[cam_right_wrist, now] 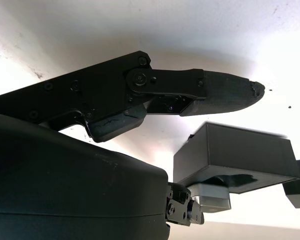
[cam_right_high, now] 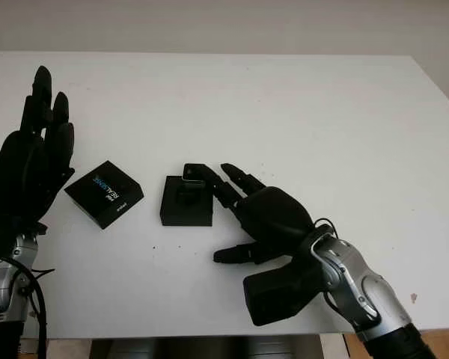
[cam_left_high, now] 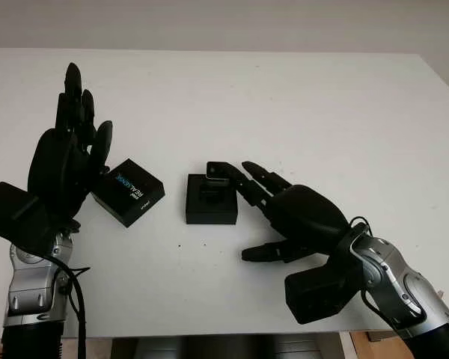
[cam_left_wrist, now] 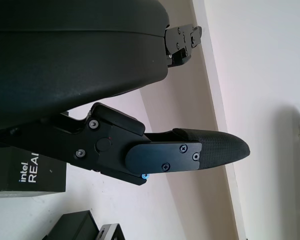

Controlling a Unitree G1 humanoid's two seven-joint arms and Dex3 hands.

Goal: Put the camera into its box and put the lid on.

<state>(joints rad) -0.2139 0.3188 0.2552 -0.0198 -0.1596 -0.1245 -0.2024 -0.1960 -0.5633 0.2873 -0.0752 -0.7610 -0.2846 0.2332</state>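
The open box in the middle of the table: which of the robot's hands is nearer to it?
Right. The right hand reaches the open box, fingertips at the camera over it. The left hand is open beside the lid, further away.

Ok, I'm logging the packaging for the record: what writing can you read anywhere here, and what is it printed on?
"intel REALSENSE", in blue and white letters, on top of the black lid lying on the table by the left hand.
"intel REA", the same print cut off, on the lid in the left wrist view.
One small line beside it on the lid is too small to read.
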